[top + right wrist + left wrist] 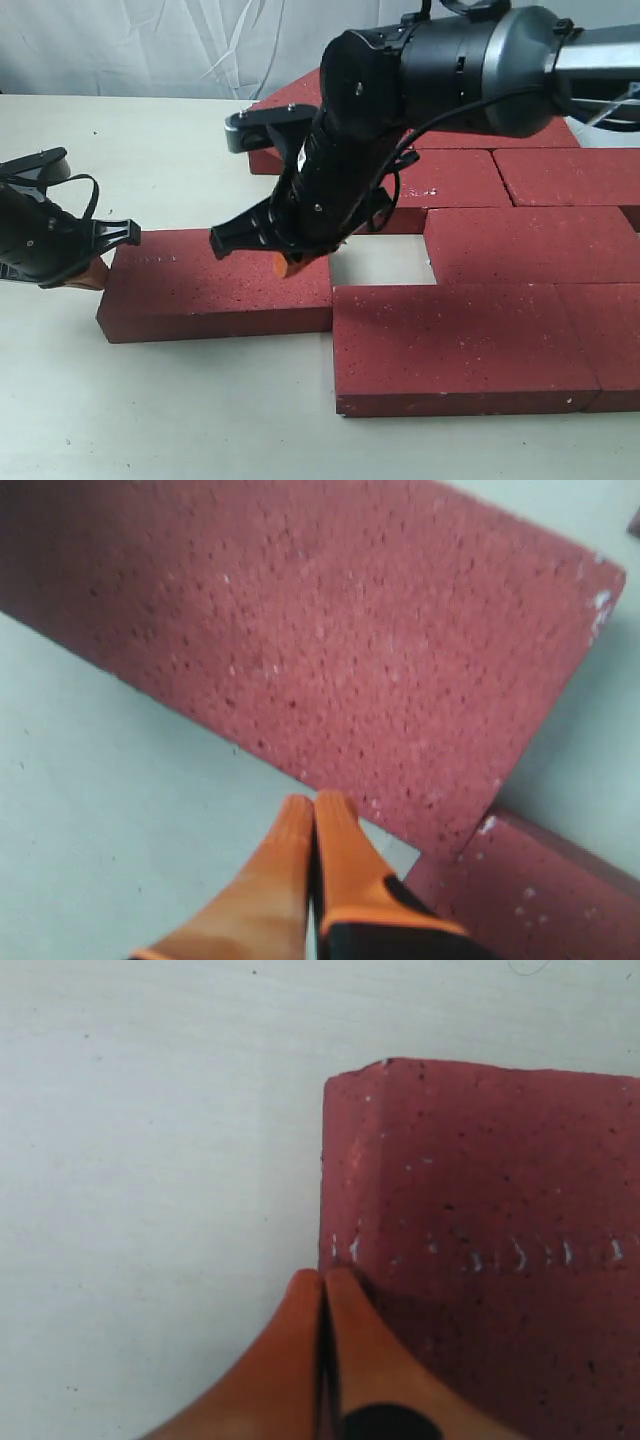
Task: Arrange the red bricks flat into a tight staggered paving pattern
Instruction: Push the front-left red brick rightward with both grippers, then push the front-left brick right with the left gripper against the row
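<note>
One loose red brick (215, 285) lies flat at the left of the laid red bricks (460, 345), its right end meeting the front one. My left gripper (95, 272) is shut and empty, its orange tips (323, 1278) against the short left end of this brick (490, 1220). My right gripper (285, 265) is also shut and empty, tips (313, 805) above the front long edge of the same brick (350, 650), near its right corner. Beside it shows the corner of a laid brick (530, 900).
Several bricks form staggered rows at the right and back (520, 240). A bare rectangle of table (380, 262) shows between the rows, just right of my right gripper. The right arm's body (440, 70) hangs over the back bricks. White tabletop (150, 150) spreads left.
</note>
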Controlling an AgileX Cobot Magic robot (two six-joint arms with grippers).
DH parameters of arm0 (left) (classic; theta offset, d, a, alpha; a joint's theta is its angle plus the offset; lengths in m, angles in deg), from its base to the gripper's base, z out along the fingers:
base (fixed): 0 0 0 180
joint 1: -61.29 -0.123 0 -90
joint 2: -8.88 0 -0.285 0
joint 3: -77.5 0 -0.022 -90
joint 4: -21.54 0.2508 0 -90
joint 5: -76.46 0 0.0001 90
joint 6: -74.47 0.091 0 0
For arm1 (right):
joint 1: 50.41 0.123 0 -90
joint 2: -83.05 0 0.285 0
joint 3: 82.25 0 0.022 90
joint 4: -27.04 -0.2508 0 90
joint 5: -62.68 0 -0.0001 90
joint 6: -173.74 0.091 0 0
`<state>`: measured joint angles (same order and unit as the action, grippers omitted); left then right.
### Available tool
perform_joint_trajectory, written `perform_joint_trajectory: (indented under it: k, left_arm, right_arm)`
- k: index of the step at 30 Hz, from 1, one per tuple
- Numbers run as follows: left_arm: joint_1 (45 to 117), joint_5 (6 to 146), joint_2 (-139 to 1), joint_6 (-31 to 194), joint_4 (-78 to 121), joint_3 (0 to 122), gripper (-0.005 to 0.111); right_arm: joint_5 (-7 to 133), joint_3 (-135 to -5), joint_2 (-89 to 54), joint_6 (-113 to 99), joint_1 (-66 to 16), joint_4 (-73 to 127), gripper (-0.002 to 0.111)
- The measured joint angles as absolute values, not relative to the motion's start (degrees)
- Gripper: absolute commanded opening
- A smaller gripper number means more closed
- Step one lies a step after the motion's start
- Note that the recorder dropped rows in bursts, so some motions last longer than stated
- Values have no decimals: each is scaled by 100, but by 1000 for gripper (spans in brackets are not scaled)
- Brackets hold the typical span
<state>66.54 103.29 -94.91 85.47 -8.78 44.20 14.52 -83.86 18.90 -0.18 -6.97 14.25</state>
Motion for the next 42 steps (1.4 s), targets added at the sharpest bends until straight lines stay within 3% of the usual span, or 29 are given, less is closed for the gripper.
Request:
perform_joint_trajectory:
  k: [15,42]
  left_arm:
    - [6645,10408,-9491,8697,-868,4553,0]
    - [6645,10148,-9491,9098,-968,4614,0]
  right_arm:
    - [821,-8386,2647,-18,-683,1293,-1]
    - [1689,-8386,2649,-6,-683,1546,-1]
